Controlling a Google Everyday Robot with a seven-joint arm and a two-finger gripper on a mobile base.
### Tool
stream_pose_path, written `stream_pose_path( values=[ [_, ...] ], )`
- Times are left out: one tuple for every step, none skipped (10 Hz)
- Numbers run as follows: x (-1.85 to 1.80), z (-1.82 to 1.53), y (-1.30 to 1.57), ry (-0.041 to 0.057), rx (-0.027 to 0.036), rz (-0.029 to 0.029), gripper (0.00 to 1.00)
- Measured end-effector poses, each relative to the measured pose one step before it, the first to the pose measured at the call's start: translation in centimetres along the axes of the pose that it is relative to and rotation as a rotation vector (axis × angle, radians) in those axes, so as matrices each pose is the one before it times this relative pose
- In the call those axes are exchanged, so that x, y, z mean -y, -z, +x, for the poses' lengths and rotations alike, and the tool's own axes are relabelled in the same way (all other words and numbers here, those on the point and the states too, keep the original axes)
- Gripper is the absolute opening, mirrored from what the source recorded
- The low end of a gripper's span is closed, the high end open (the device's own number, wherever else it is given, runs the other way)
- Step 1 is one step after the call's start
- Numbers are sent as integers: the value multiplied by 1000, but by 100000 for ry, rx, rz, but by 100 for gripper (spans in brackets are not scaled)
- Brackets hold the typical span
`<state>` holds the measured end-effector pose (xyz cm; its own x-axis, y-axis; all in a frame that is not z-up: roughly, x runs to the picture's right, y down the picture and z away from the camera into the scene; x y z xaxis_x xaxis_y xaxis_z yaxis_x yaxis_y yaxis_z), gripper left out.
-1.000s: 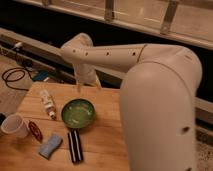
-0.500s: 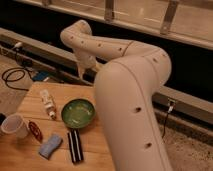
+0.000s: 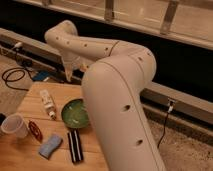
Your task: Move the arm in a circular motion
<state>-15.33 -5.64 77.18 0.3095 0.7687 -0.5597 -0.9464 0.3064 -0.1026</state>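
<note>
The arm [image 3: 117,85] is cream-white and fills the middle and right of the camera view. Its thick near segment runs from the bottom edge up to a bend. A slimmer segment with a row of small dark holes [image 3: 85,45] reaches left from that bend to an elbow at the upper left. The wrist hangs down from that elbow, and the gripper [image 3: 68,76] sits above the far edge of the wooden table [image 3: 30,161], beyond a green bowl [image 3: 76,113]. It touches nothing that I can see.
On the table lie a white bottle [image 3: 47,103], a white cup [image 3: 14,126], a red item [image 3: 35,131], a blue sponge [image 3: 50,145] and a black pack [image 3: 75,146]. A black cable [image 3: 12,75] loops on the floor at left. A dark wall with a ledge runs behind.
The elbow has risen and shifted slightly left. The thick near segment has swung left and now covers more of the table's right side.
</note>
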Motion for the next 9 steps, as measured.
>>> stream_pose_path(
  values=[
    [-1754, 1542, 447, 2110, -113, -1091, 65],
    [-2147, 2030, 434, 2508, -212, -1327, 65],
    [-1433, 1459, 270, 1640, -185, -873, 65],
    [-1431, 1973, 173, 1445, -701, -307, 65],
    [-1758, 2578, 79, 1446, -1017, -596, 65],
    [-995, 1962, -46, 223, -1072, -473, 65],
    [-497, 2222, -141, -736, -1238, -265, 65],
    [222, 2846, -198, -2949, -1244, 230, 65],
    [1068, 2996, -175, -4929, -1208, 239, 65]
  ],
)
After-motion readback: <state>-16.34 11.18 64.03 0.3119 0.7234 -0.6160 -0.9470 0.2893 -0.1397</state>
